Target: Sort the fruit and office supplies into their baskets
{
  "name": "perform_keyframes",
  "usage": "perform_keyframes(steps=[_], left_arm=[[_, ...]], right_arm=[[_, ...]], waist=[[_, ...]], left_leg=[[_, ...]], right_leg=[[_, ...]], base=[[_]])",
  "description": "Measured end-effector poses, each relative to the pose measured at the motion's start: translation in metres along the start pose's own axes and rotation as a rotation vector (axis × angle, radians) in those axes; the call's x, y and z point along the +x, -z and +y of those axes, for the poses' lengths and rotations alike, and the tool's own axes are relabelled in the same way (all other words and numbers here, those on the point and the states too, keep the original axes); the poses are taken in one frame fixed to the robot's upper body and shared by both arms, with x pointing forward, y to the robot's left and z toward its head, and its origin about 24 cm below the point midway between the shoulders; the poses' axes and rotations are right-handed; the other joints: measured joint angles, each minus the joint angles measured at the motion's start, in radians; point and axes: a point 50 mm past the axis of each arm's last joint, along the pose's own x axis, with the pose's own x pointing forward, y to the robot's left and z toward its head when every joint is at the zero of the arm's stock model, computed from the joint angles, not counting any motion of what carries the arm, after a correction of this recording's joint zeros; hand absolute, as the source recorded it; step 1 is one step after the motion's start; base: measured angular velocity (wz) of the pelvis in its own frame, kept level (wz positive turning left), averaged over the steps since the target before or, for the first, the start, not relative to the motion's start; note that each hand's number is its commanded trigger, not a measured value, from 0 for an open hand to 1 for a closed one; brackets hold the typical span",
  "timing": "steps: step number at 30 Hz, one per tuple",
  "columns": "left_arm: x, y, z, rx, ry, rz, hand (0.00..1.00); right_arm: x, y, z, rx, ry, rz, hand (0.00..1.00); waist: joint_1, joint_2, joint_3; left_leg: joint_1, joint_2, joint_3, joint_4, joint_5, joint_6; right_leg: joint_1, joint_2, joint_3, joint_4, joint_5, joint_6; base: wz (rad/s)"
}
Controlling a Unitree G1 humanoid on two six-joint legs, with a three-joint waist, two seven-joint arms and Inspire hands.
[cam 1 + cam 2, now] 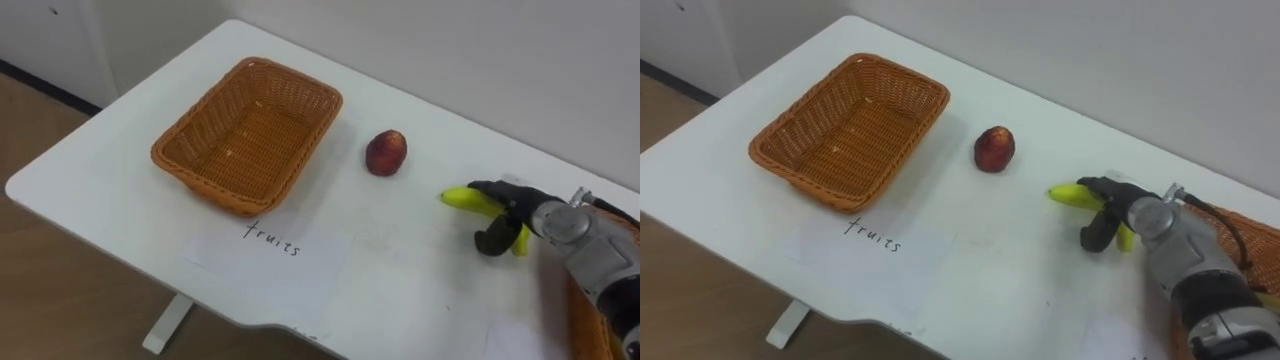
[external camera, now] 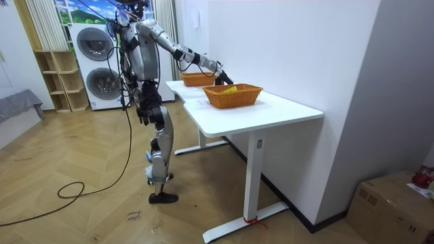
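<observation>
My right hand [image 1: 505, 222] [image 1: 1108, 226] is open around a yellow banana [image 1: 462, 199] [image 1: 1067, 194] low over the white table [image 1: 400, 270], right of centre. The banana's tip sticks out to the left of the fingers. A red apple [image 1: 386, 152] [image 1: 993, 148] lies on the table between the hand and an empty wicker basket [image 1: 205, 170] [image 1: 800, 165], which stands at the left behind a paper label [image 1: 270, 242] reading "fruits". In the room view I stand at the table's long side with the right arm stretched over it, and my left hand [image 2: 142, 113] hangs by my hip.
A second wicker basket [image 1: 582, 318] [image 1: 1252, 238] [image 2: 232, 96] stands at the table's right end, partly behind my forearm, with something yellow in it. A wall runs close behind the table. The table's near edge lies just in front of the label.
</observation>
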Motion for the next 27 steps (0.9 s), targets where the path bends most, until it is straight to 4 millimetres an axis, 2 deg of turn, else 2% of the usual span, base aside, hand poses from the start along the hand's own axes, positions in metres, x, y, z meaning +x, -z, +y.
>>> perform_keyframes(steps=[1,2,3,4,13,19,27], left_arm=[[0.0,0.0,0.0,0.0,0.0,0.0,0.0],[0.0,0.0,0.0,0.0,0.0,-0.001,0.0],[0.0,0.0,0.0,0.0,-0.001,-0.001,0.0],[0.0,-0.001,0.0,-0.001,-0.001,-0.003,0.0],[0.0,-0.002,0.002,-0.002,-0.006,-0.014,0.0],[0.001,-0.009,0.005,-0.011,-0.02,-0.062,0.0],[0.0,-0.009,0.005,-0.012,-0.019,-0.064,0.0]], right_arm=[[0.0,0.0,0.0,0.0,0.0,0.0,0.0],[0.0,0.001,0.001,0.0,0.0,0.0,0.25],[0.0,0.001,0.001,-0.001,0.001,-0.001,0.58],[0.0,0.0,0.0,-0.002,0.004,-0.005,1.0],[-0.003,-0.003,-0.011,0.019,0.089,-0.033,1.0],[-0.003,-0.005,-0.012,0.015,0.101,-0.055,1.0],[-0.004,-0.015,-0.007,0.037,0.036,-0.111,1.0]], waist=[[0.0,0.002,0.0001],[-0.001,0.005,-0.0009],[-0.001,0.006,-0.0012],[-0.001,0.008,-0.001],[-0.008,0.011,-0.0019],[-0.012,0.001,-0.0081],[-0.014,-0.003,-0.0046]], left_leg=[[0.002,0.0,0.0,0.0,0.0,0.0],[0.004,0.0,-0.001,-0.002,0.0,0.0],[0.004,0.0,-0.001,-0.002,0.0,0.0],[0.004,0.0,-0.001,-0.003,0.0,0.0],[0.007,0.001,0.0,-0.009,0.001,-0.001],[0.011,0.001,0.001,-0.014,0.002,-0.002],[0.029,0.002,0.005,-0.025,0.002,-0.002]], right_leg=[[0.0,0.0,0.0,0.0,0.0,0.0],[0.0,0.0,0.0,0.0,0.0,0.0],[0.0,0.0,0.0,0.0,0.0,0.0],[0.0,0.0,0.001,0.0,0.0,0.0],[-0.004,0.0,0.003,-0.001,0.0,0.0],[-0.001,0.0,0.002,-0.001,0.0,0.0],[0.011,0.001,0.008,-0.003,0.0,0.001]], base=[[0.0],[0.0],[0.0],[0.0],[0.0],[0.0],[0.0]])
